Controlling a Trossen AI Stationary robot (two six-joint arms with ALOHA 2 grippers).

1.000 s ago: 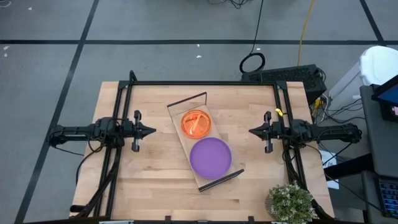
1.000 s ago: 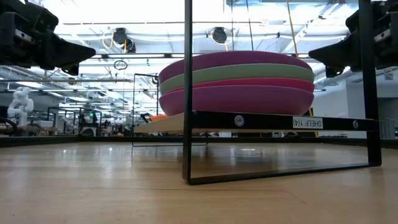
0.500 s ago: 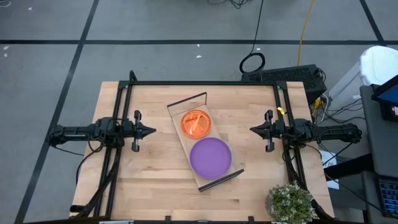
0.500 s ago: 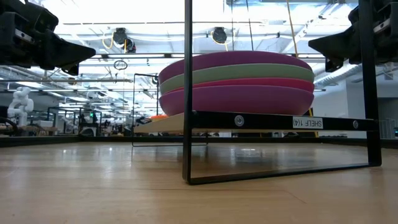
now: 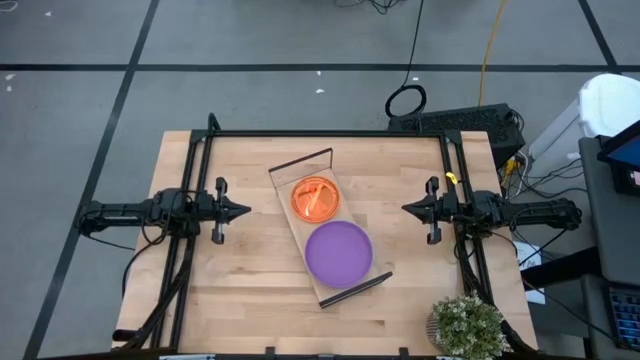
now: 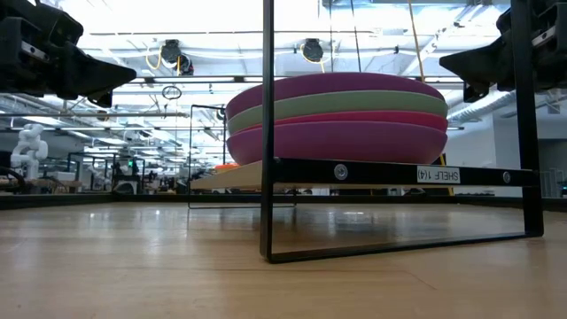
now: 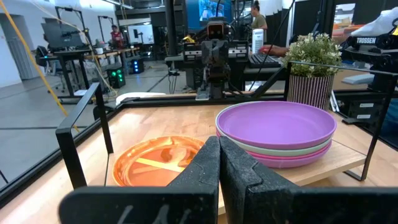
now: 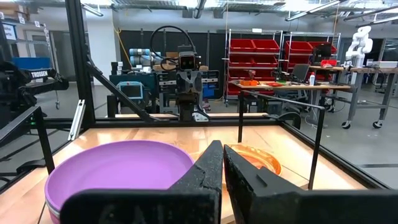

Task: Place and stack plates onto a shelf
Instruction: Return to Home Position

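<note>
The shelf, a light wooden board with black wire frames at both short ends, lies slantwise mid-table. A stack of large plates sits on its near half, purple plate on top, a teal and magenta ones under it. An orange divided plate rests on the far half, also seen in the left wrist view. My left gripper hovers shut to the shelf's left; my right gripper hovers shut to its right. Neither touches anything.
A black frame runs along the table's far edge and down both sides by the arm bases. A potted plant stands at the near right corner. Bare wood lies between each gripper and the shelf and along the near edge.
My right gripper has stayed about where it was, beside the shelf; it has stayed shut. The plates and shelf have kept still.
</note>
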